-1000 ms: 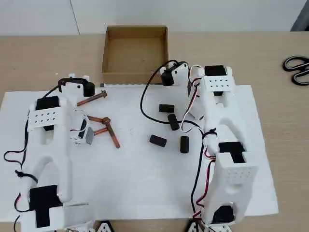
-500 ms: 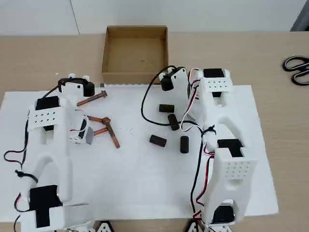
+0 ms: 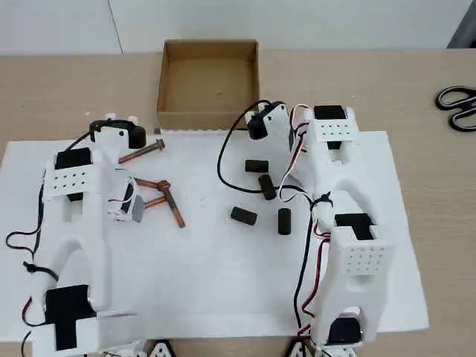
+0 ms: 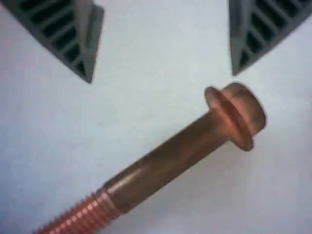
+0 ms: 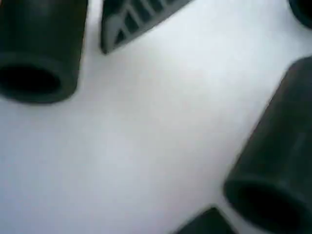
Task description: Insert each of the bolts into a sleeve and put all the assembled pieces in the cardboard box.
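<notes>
Your left end effector (image 4: pixel 161 73) hangs with its jaws spread wide over a copper bolt (image 4: pixel 185 146) that lies flat on the white sheet (image 3: pixel 223 282). The bolt's flanged head sits just beside one jaw tip and its shank runs away from the gap. A close from here would likely catch the head or miss. The round shank could then swivel or skid on the smooth sheet.

From above, four bolts lie near the left arm: a lone bolt (image 3: pixel 141 152) and a cluster of three (image 3: pixel 165 186) that touch, so lifting one may drag its neighbours.

You cannot tell whether the right end effector (image 5: pixel 131 19) is spread or closed. It sits low among the black sleeves (image 3: pixel 266 186), which lie on their sides and may roll if nudged. A black cable (image 3: pixel 221 160) from the right arm loops right beside the sleeves and could sweep them.

No bolt is in a sleeve yet, and none is in the cardboard box (image 3: pixel 161 82), which stands past the sheet's far edge. The right arm's wrist sits near the box's front corner. Scissors (image 3: pixel 455 106) lie well apart on the table (image 3: pixel 74 82).
</notes>
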### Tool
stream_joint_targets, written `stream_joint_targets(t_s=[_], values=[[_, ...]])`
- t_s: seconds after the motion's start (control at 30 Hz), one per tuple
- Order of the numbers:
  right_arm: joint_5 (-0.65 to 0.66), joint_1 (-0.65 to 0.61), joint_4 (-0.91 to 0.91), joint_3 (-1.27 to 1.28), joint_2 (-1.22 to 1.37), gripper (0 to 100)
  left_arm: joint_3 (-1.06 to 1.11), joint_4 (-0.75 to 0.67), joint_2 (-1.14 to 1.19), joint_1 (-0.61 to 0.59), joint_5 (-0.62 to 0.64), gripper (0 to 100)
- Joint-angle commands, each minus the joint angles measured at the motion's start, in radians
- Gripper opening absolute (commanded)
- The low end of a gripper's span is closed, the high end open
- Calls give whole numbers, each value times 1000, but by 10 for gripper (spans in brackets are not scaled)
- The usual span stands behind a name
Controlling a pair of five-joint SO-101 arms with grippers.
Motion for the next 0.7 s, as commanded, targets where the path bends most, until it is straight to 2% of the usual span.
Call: stream_joint_targets(t_s=[0.0,0.2,0.47,0.67], values=[[5,1,-39,-15,7,31,-36,0,-5,0,-2,174],[2,4,-30,-15,2,7,-27,0,-5,-2,-3,174],[-112,-1,1,-17,-139,6,70,-51,-5,2,-5,174],[-215,-19,159,-17,-315,6,30,-26,-8,-2,3,173]])
